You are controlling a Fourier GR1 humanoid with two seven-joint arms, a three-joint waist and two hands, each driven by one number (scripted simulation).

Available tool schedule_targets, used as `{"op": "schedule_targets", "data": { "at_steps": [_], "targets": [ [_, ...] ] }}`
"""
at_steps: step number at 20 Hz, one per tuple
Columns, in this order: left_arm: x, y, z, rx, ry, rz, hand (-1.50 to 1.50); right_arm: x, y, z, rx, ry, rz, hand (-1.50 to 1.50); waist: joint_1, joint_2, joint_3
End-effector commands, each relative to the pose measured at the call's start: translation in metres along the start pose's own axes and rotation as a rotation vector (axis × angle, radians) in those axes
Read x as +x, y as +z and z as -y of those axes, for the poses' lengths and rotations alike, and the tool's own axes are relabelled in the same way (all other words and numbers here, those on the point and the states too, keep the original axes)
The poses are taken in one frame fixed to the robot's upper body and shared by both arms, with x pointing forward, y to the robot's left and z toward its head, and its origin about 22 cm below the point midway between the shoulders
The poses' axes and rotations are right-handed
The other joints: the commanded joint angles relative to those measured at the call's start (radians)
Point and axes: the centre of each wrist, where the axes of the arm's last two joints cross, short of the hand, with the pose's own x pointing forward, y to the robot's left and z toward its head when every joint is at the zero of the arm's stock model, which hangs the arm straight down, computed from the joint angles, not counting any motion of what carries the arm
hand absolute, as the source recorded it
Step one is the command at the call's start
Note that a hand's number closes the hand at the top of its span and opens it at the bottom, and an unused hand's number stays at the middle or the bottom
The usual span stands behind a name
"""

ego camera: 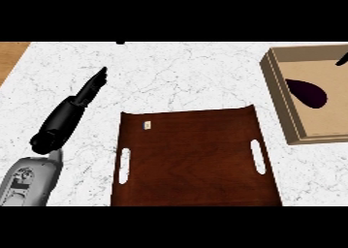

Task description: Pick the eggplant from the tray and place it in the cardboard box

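Observation:
The dark purple eggplant (308, 93) lies inside the cardboard box (283, 107) at the right, near its left wall. The brown wooden tray (194, 160) with two slot handles sits in the lower middle, and nothing large rests on it. My left hand (90, 92) lies open on the counter left of the tray, fingers straight and pointing up and to the right. Of my right hand only a black fingertip (346, 57) shows at the right edge, over the far part of the box and apart from the eggplant.
A small pale tag (147, 125) sits near the tray's top left corner. The white marble counter (183, 72) spreads behind the tray. A wooden strip (5, 63) shows at the far left.

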Motion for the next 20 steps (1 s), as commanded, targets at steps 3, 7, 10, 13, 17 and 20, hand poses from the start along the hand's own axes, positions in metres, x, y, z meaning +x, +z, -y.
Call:
{"op": "schedule_targets", "data": {
  "at_steps": [3, 7, 10, 13, 17, 20],
  "targets": [
    [0.001, -0.001, -0.003, -0.001, 0.011, 0.002, 0.00, -0.015, 0.006, -0.010, 0.124, -0.077, 0.183, -1.50, -0.002, 0.002, 0.002],
    [0.002, -0.003, 0.000, 0.006, 0.007, -0.005, 0.00, -0.009, -0.011, -0.003, -0.052, -0.236, 0.337, -1.50, -0.011, -0.002, 0.003],
    [0.002, -0.002, -0.001, 0.012, 0.011, -0.008, 0.00, -0.008, -0.033, -0.038, -0.205, -0.545, 0.410, -1.50, -0.019, -0.004, 0.005],
    [0.004, -0.005, -0.002, 0.011, 0.001, -0.008, 0.00, -0.012, -0.037, -0.053, -0.270, -0.777, 0.378, -1.50, -0.025, 0.001, 0.005],
    [0.002, 0.000, -0.004, -0.002, 0.008, 0.004, 0.00, -0.021, -0.028, -0.045, -0.327, -0.976, 0.295, -1.50, -0.004, 0.000, 0.002],
    [0.005, -0.007, 0.005, -0.005, 0.002, 0.008, 0.00, -0.025, -0.022, -0.030, -0.360, -1.066, 0.267, -1.50, -0.003, 0.009, 0.004]
  ]
}}
